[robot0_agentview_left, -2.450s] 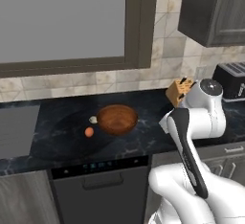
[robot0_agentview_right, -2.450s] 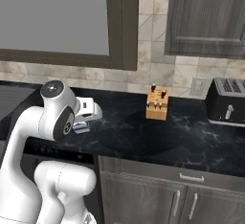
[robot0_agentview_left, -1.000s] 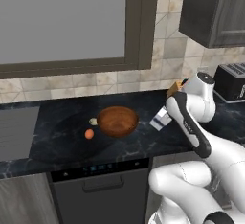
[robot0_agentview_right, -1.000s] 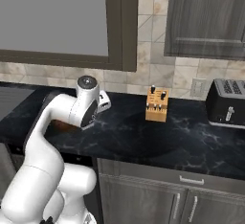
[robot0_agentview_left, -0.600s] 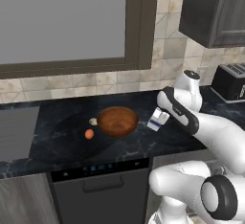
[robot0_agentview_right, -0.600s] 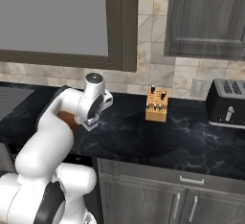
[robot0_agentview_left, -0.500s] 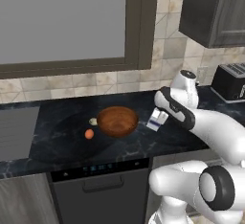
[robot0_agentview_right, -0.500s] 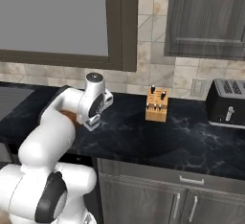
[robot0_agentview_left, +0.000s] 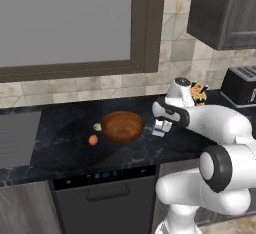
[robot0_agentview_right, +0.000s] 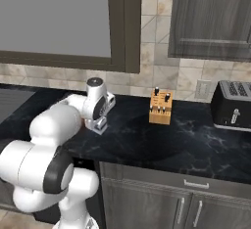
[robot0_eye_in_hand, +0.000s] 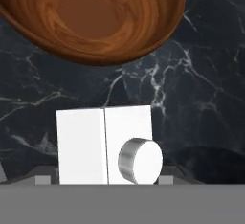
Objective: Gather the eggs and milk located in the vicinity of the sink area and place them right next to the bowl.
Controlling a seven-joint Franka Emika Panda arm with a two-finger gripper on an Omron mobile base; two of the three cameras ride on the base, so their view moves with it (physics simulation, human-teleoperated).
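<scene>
- The tool [robot0_agentview_left: 161, 127] grips the milk [robot0_eye_in_hand: 105, 144] just right of the bowl [robot0_agentview_left: 123, 126], low over the tabletop [robot0_agentview_left: 65, 148].
- Best set it down upright, clear of the rim, then release gently.
- An egg [robot0_agentview_left: 93, 140] lies left of the bowl.

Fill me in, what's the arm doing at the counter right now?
The arm is holding the milk carton in its gripper low over the black counter, just right of the wooden bowl. From the hand camera the carton sits between the fingers with the bowl close ahead. One egg already lies on the bowl's left side. I can't tell whether the carton is touching the counter. A knife block and toaster stand further right.
</scene>
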